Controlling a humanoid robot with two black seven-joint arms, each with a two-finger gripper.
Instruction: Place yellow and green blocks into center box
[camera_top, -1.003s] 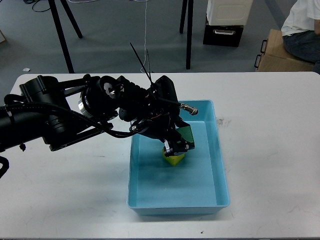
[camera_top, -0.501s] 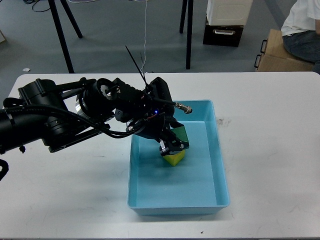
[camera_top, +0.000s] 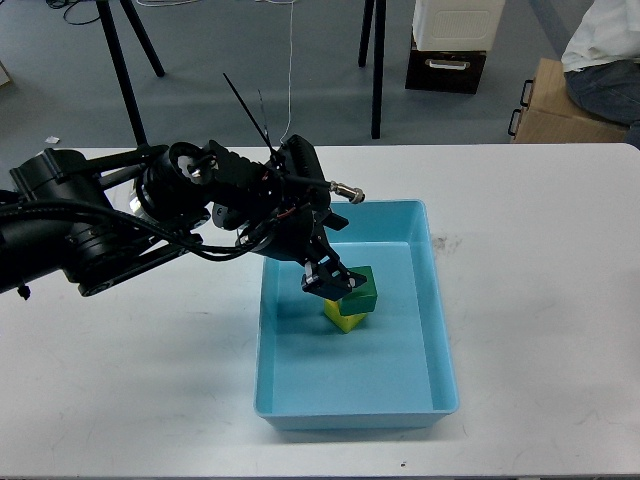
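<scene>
The light blue tray (camera_top: 440, 330) lies on the white table. Inside it the dark green block (camera_top: 362, 290) rests on top of the yellow block (camera_top: 347, 319), near the tray's middle. My left gripper (camera_top: 328, 278) hangs over the tray just left of and slightly above the green block. Its fingers look apart and hold nothing. The left arm reaches in from the left and covers the tray's far left corner. My right gripper is out of view.
The white table (camera_top: 540, 260) runs wide on both sides of the tray. Behind the table stand black tripod legs (camera_top: 125, 75), a black and white box (camera_top: 447, 45) and a cardboard box (camera_top: 555, 105), with a seated person at the far right.
My left gripper has drawn back up and to the left, off the green block. The green block stays on the yellow block in the tray.
</scene>
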